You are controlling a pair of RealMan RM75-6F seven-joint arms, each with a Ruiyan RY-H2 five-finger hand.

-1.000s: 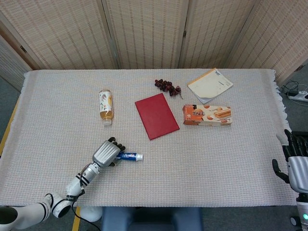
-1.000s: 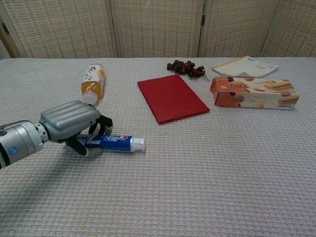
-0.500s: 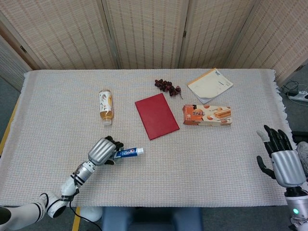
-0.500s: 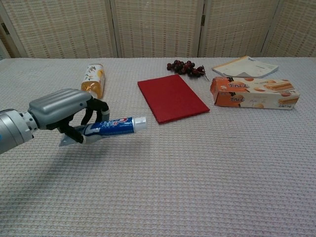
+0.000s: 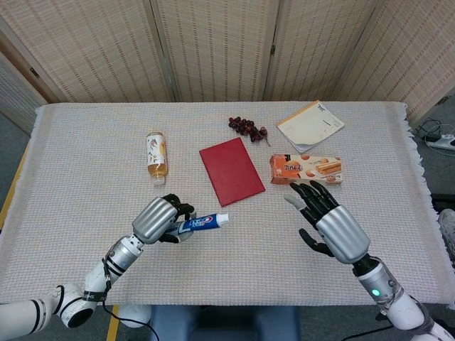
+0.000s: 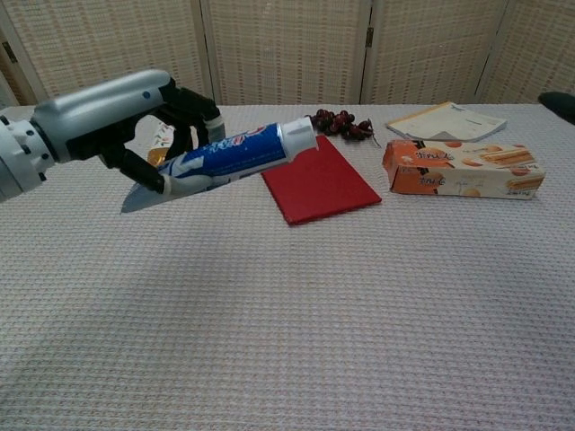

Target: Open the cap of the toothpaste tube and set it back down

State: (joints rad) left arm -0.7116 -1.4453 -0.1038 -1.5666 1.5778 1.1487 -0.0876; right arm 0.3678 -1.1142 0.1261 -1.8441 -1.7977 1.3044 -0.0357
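Note:
My left hand [image 5: 161, 219] [image 6: 126, 115] grips a blue and white toothpaste tube [image 5: 202, 223] [image 6: 229, 155] and holds it well above the table. The tube's white cap [image 5: 223, 219] [image 6: 297, 137] is on and points to the right, toward my other hand. My right hand [image 5: 328, 224] hovers over the table's right half with its fingers spread and nothing in it. In the chest view only a dark fingertip [image 6: 558, 101] of that hand shows at the right edge.
A red booklet [image 5: 231, 171] [image 6: 314, 178] lies mid-table. Behind it are dark grapes [image 5: 247, 127] and a notepad [image 5: 310, 126], and to its right an orange biscuit box [image 5: 306, 170] [image 6: 462, 168]. A drink bottle [image 5: 156, 156] lies at the left.
My left hand has lifted the toothpaste tube off the table and carried it up and to the right. My right hand has swung in from the table's right edge toward the middle.

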